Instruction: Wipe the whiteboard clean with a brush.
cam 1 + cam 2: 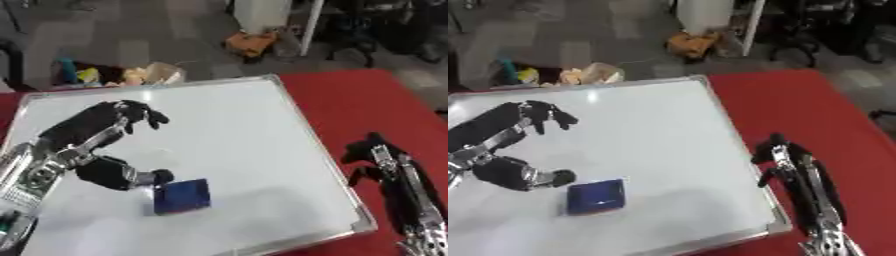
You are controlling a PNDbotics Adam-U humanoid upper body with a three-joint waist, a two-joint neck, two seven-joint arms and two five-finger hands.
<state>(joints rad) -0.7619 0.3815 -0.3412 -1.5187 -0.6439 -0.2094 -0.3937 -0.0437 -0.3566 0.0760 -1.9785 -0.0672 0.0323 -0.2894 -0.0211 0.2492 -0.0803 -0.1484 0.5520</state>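
1. Left hand (105,145) hangs over the near-left part of the whiteboard (236,130), fingers arched and spread above the surface, thumb reaching down toward the blue brush (182,196).
2. Its thumb tip sits right against the brush's left upper edge; whether it actually touches I cannot tell. The fingers are wide open, so the hand reads as spread and empty rather than pinching.
3. Lying flat on the board near its front edge, the brush is just right of the left hand, its broad face down. That suits wiping: the pad is already on the surface and needs only to be gripped and dragged.
4. No marks show on the white surface from here, so how much wiping is left is hard to judge.
5. Right hand (394,170) hangs over the red table (367,105) just beside the board's right frame, fingers fairly straight and pointing away, holding nothing. It looks idle, parked clear of the board so the left hand has room.
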